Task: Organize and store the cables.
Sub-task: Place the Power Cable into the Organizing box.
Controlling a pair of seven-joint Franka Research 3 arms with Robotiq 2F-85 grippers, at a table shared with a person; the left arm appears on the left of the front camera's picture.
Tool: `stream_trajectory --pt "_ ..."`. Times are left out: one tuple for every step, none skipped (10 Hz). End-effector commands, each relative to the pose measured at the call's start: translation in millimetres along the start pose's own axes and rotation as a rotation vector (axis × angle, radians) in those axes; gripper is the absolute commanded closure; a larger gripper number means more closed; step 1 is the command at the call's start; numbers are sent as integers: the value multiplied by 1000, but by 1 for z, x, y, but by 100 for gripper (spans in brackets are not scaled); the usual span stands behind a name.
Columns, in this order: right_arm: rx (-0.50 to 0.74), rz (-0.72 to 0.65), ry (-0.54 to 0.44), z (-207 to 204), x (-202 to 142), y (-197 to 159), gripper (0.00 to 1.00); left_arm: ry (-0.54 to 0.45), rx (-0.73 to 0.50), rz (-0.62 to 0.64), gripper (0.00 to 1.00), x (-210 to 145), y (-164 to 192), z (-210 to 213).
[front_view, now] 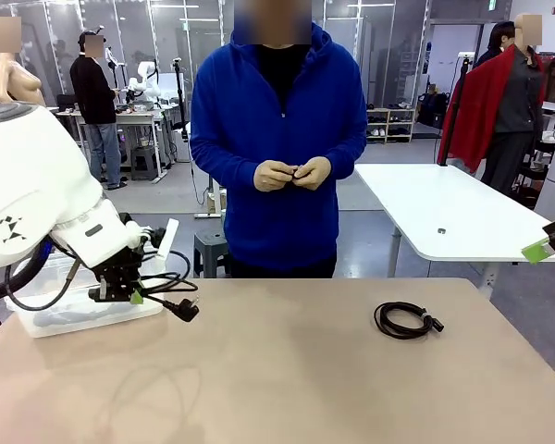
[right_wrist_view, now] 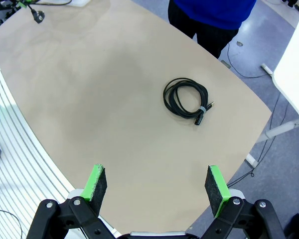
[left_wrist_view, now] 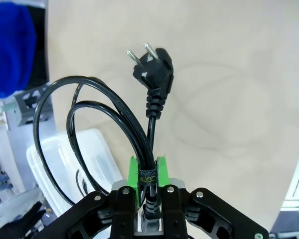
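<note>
My left gripper [front_view: 134, 296] is shut on a coiled black cable [front_view: 162, 282], held by its strapped part well above the table's left side. In the left wrist view the green pads [left_wrist_view: 133, 172] pinch the bundle [left_wrist_view: 147, 175], and its two-pin plug [left_wrist_view: 153, 67] sticks out ahead over the table. A second coiled cable [front_view: 407, 320] lies flat on the table right of centre. My right gripper [right_wrist_view: 155, 183] hangs open and empty high above the table's near edge, well away from that coil [right_wrist_view: 185, 97]. It enters the front view at the far right [front_view: 541, 248].
A clear plastic bin [front_view: 83, 313] stands at the table's left edge, right beside the held cable. A person in a blue hoodie stands at the far side with both hands [front_view: 291, 174] together at the chest. A white table [front_view: 453, 208] stands behind on the right.
</note>
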State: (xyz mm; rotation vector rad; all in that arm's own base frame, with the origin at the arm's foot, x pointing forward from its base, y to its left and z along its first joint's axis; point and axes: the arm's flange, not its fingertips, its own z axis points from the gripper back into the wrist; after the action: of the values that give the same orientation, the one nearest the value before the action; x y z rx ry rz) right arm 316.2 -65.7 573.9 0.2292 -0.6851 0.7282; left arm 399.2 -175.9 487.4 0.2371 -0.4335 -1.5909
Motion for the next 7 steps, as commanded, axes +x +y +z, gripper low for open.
stream_trajectory --pt "4 3 -4 0 -2 -1 0 5 112 122 83 -24 22 14" --pt "4 3 -4 0 -2 -1 0 -3 135 177 83 -38 32 22" --pt "4 3 -4 0 -2 -1 0 17 167 199 83 -51 43 27" --pt "4 3 -4 0 -2 -1 0 38 202 260 83 -64 55 32" --pt "4 3 -4 0 -2 -1 0 42 233 314 83 -80 66 35" --pt "4 3 -4 0 -2 -1 0 44 236 371 83 -94 79 31" --pt "4 3 -4 0 -2 -1 0 66 248 422 83 -107 88 24"
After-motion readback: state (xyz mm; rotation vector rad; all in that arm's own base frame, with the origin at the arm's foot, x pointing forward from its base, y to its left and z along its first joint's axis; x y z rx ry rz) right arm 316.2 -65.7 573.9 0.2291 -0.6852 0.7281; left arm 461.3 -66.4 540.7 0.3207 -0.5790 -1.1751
